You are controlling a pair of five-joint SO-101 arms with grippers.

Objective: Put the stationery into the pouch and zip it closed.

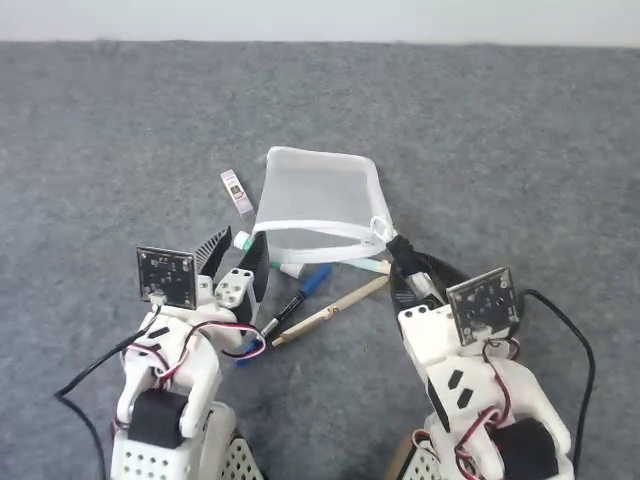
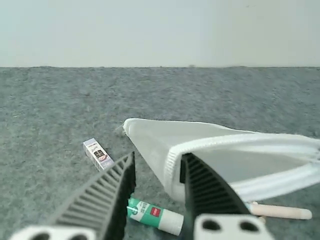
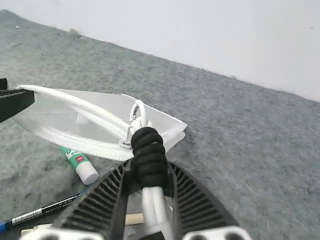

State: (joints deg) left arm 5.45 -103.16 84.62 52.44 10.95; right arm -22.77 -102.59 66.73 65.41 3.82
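Farthest left, a small labelled case (image 1: 236, 191) lies alone on the grey surface (image 1: 120, 140), just off the pouch's left corner. My left gripper (image 2: 159, 161) is half open, its jaws standing either side of the left end of the pouch's mouth without pinching it. Just by that end a green-and-white glue stick (image 2: 152, 215) rests on the surface.

The pouch (image 1: 320, 195) sits about mid-surface, its mouth gaping toward the near edge where I stand, and it looks empty. It is thin white mesh, so I judge it light and floppy. It will slide and fold if pushed, and the firmest hold is the corded rim beside the zip.

In front of the mouth lie a blue pen (image 1: 302, 290) and a wooden pencil (image 1: 330, 312). Both are slim, rigid and apt to roll, so they are best pinched mid-shaft.

At the right end my right gripper (image 3: 147, 166) is clenched on the zip's black cord pull (image 3: 148, 150). The surface is a felt-like mat, likely grippy enough to slow sliding. A plain pale wall (image 3: 225, 35) rises beyond its far edge.
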